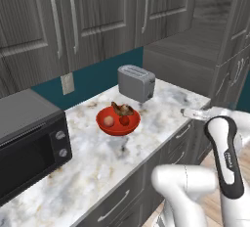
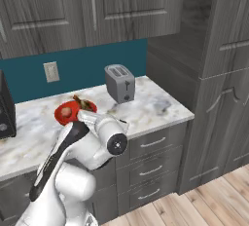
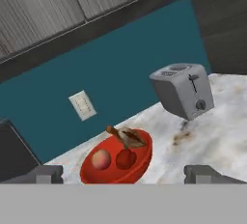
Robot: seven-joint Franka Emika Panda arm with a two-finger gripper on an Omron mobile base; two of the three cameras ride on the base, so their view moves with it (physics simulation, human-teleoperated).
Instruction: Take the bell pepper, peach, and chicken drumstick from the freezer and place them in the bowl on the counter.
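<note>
currently the gripper (image 3: 123, 174) is seen nearest, fingers spread wide apart with nothing held between them. just beyond, at 12 o'clock, the bowl (image 3: 137, 162) is set on the counter (image 3: 217, 136); inside it the peach (image 3: 101, 159) is at 9 o'clock, the bell pepper (image 3: 126, 159) in the middle, the chicken drumstick (image 3: 126, 136) at 12 o'clock, leaned on the rim. farther, at 2 o'clock, a toaster (image 3: 183, 90) is stood. the task is judged done; the bowl could be knocked if the arm is swung low.

In the right base view the white arm hides the 5 o'clock part of the shallow red bowl (image 2: 68, 114); the black microwave (image 2: 6, 110) is cut at 9 o'clock.
</note>
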